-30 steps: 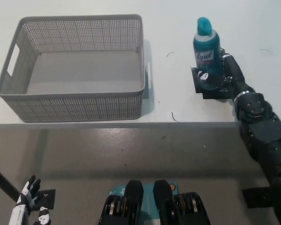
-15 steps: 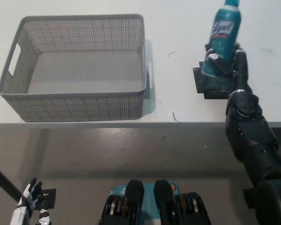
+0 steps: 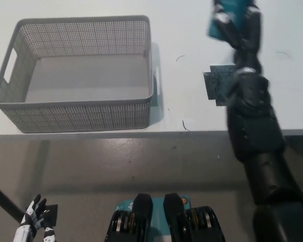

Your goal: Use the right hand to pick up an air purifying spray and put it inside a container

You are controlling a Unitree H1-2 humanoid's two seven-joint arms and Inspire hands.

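— Spray can, teal plastic-wrapped aerosol of air purifier (image 3: 231, 17): we log it at the top edge of the head view, mostly cut off by the frame, raised off the white tabletop (image 3: 192, 30).

— Held how?

— Our black right hand (image 3: 238, 27) has its fingers wrapped tight round the can's body. The black arm runs up from the bottom right corner to it.

— And the container?

— Grey perforated plastic basket, rectangular, with a slot handle at each short end (image 3: 76, 117). It sits on the table's left part, well apart from the can. We see only its bare grey floor inside; nothing lies in it.

— Anything else on the table?

— A dark square marker patch (image 3: 218, 85), flat on the tabletop just beside our forearm, partly covered by it.

— The other hand?

— Our white left hand (image 3: 34, 218) rests at the lower left, below the table edge, fingers spread, holding nothing.
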